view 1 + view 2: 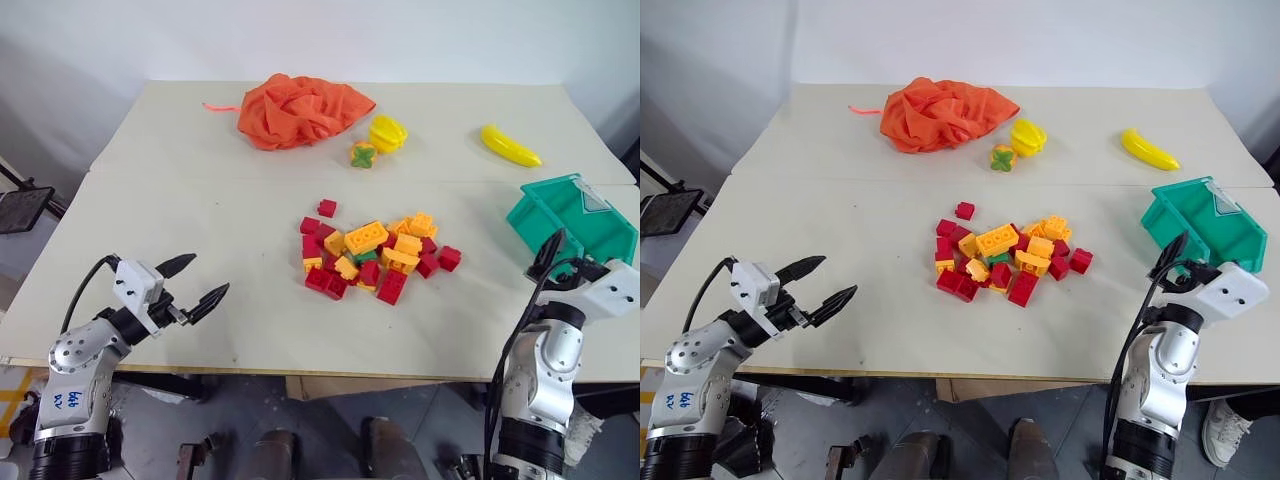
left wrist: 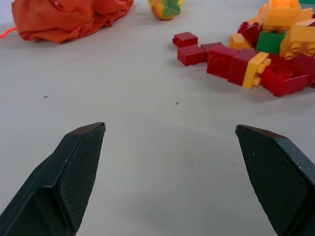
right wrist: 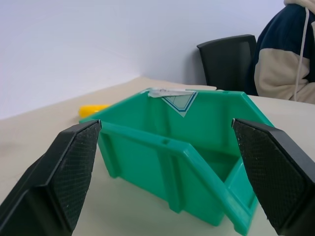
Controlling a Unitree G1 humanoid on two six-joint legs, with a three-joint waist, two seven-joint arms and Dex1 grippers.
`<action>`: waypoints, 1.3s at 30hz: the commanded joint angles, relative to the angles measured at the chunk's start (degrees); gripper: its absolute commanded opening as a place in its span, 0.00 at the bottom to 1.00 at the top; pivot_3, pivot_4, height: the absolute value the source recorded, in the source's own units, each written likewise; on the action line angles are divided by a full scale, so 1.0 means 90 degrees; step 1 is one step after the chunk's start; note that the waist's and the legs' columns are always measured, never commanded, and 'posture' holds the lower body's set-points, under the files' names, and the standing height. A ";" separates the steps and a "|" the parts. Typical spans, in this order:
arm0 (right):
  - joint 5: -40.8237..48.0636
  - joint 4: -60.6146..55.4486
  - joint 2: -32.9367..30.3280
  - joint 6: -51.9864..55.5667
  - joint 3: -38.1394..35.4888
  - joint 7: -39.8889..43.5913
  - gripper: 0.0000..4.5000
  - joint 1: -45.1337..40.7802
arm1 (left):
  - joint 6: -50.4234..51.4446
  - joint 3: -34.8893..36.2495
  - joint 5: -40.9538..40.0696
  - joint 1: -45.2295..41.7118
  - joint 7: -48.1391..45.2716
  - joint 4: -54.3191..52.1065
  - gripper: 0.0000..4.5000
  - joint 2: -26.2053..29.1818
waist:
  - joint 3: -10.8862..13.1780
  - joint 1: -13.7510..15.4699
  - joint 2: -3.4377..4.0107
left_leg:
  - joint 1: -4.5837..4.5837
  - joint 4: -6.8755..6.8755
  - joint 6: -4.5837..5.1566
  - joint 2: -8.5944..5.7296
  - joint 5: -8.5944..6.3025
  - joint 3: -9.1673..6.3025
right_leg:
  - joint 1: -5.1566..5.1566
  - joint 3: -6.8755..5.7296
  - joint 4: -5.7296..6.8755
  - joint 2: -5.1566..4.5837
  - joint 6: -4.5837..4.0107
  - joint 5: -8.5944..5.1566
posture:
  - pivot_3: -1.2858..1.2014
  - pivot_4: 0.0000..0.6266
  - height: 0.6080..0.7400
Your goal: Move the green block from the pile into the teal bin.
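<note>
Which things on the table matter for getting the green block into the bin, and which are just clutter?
Job: green block, pile, teal bin.
Lying about: orange cloth, banana, yellow toy pepper, green-and-orange toy vegetable.

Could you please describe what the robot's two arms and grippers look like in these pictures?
Both arms are silver-grey metal segments with black joints and a white block at the wrist, each trailed by a looping black cable. The left gripper and right gripper each have two black, tapered fingers with finely textured pads. The left arm carries blue handwritten marks.
</note>
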 commanded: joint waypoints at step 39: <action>0.0092 0.0871 -0.2489 0.2396 0.4285 0.7286 0.01 -0.2251 | -0.0369 -0.0808 -0.0218 -0.1471 -0.1327 0.0987 1.00 0.0002 | 0.0004 0.0088 -0.0002 | -0.0006 0.0016 0.0006 0.0012 -0.0008 0.0001 | 0.0010 -0.0022 -0.0058 -0.0001 0.0004 0.0003 | 0.52 0.24 1.00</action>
